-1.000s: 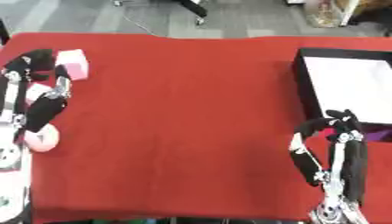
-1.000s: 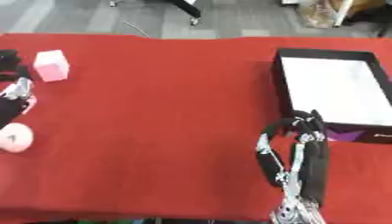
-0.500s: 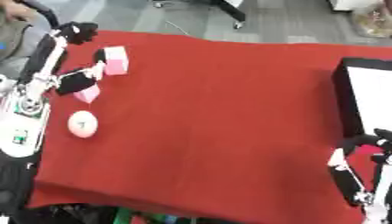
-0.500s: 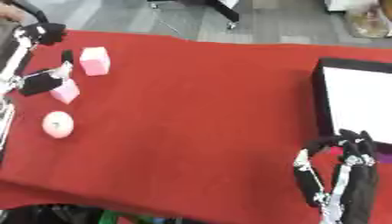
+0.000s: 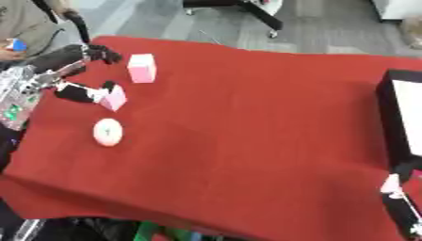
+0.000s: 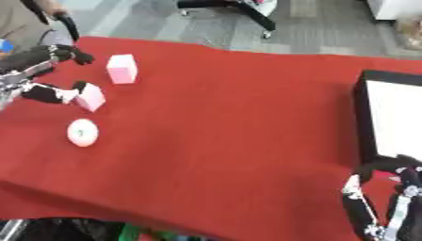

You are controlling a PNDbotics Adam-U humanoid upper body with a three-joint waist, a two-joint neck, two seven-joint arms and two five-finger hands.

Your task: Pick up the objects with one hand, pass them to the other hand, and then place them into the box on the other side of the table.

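Note:
On the red table my left hand (image 5: 51, 74) reaches in from the left edge, fingers spread and open. Its upper fingers (image 6: 72, 53) stretch toward an upright pink box (image 5: 142, 68). Its thumb (image 5: 77, 92) hovers above a smaller pink block (image 5: 114, 98) that stands tilted. A pale round ball (image 5: 108, 132) lies just below them, apart from the hand. The black box with a white inside (image 6: 392, 123) sits at the right edge. My right hand (image 6: 389, 202) rests open at the lower right corner, fingers up, holding nothing.
The red cloth (image 5: 247, 117) ends at a front edge running across the bottom. A chair base (image 5: 247, 9) stands on the grey floor beyond the far edge.
The camera has swung left, so the whole picture slid right. My left hand's thumb has come over the small pink block. The right hand stays low at the right.

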